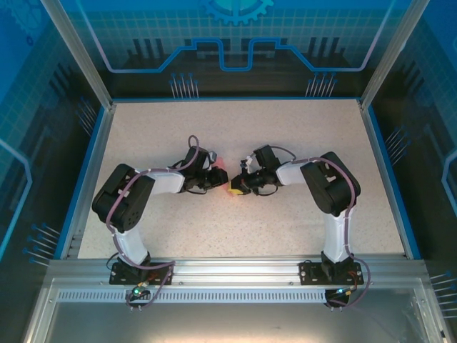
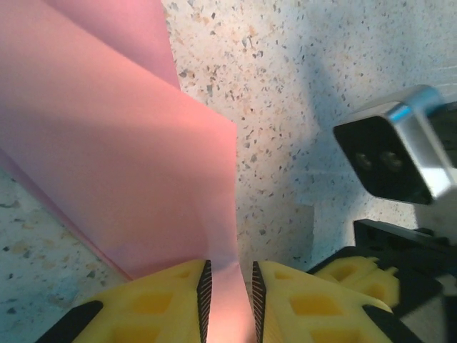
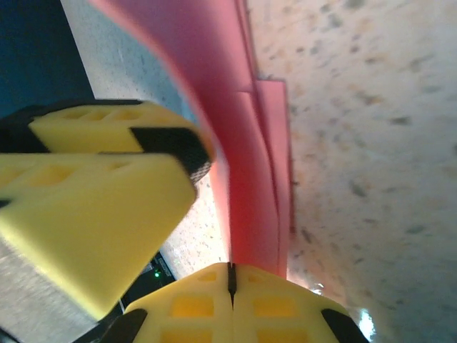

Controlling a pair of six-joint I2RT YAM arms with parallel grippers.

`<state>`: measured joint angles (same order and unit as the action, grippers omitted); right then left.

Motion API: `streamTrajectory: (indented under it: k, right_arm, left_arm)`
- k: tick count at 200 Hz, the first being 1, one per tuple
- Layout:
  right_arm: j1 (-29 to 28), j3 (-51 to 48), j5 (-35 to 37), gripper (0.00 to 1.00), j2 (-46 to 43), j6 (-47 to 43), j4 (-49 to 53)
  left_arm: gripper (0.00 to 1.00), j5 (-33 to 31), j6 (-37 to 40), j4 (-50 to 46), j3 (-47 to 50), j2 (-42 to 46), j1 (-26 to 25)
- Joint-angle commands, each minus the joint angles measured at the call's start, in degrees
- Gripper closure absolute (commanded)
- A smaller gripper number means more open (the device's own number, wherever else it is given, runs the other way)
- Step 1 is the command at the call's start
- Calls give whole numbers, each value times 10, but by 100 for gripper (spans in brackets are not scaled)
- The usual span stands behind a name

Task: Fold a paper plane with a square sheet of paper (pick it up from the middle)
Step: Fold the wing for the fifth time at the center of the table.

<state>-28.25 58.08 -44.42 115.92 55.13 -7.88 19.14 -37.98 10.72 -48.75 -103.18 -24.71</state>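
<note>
The pink sheet of paper point(image 1: 222, 163) is folded into several layers and held up between the two grippers at the table's middle. I cannot tell if it has the shape of a paper plane. My right gripper point(image 3: 230, 282) is shut on the paper's point(image 3: 246, 164) lower edge, and the layers rise straight out of the seam between its jaws. My left gripper point(image 2: 228, 300) is open by a narrow gap. A flap of the paper point(image 2: 107, 157) runs down through that gap. In the top view the left gripper point(image 1: 223, 179) and right gripper point(image 1: 235, 189) almost touch.
The speckled tabletop point(image 1: 285, 236) lies bare around the arms, bounded by a blue frame point(image 1: 389, 171). The right arm's wrist camera point(image 2: 396, 150) and yellow fingers point(image 2: 350, 275) sit close to the right of my left gripper. The left gripper's fingers point(image 3: 100, 207) crowd the right wrist view.
</note>
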Motion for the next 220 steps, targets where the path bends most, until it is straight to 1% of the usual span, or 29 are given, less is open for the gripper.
streamTrajectory:
  k: [1,19,63,136,179,220]
  right_arm:
    - [17,-13,-12,100,22,35,-18]
    - [20,-17,-10,100,29,43,-19]
    - [29,-31,-8,100,40,67,-31]
    - [41,-52,1,100,57,101,-41]
    - [42,-50,3,100,67,104,-35]
    - [42,-48,4,100,69,101,-26]
  left_arm:
    - [71,16,-11,31,16,20,2]
    - [69,16,-10,36,20,22,2]
    - [69,19,-10,41,19,13,2]
    - [76,21,-7,41,16,1,1]
    - [82,15,-5,26,8,-17,2]
    - [86,8,-4,15,-3,-32,2]
